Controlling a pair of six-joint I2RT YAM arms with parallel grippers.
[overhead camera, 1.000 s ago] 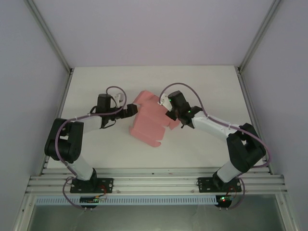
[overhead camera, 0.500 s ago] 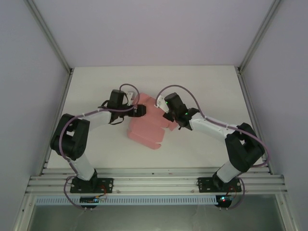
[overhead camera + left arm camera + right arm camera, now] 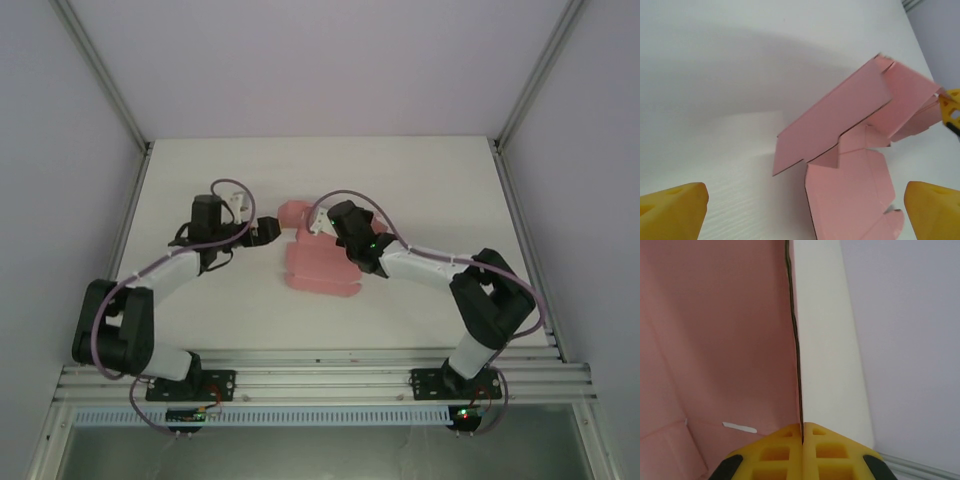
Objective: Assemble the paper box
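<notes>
Centrally on the tabletop lies the paper box: pink card, partly folded, one panel raised (a side flap also stands up). On that panel's edge the right gripper is pinched closed. Since half a second ago the left gripper, fingers wide, has withdrawn leftward off the card. The right arm hides the box's far right corner.

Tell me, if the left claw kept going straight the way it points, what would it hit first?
Probably the paper box: its raised flap stands straight ahead of the open left gripper, not yet touching. Depth is hard to judge.
</notes>
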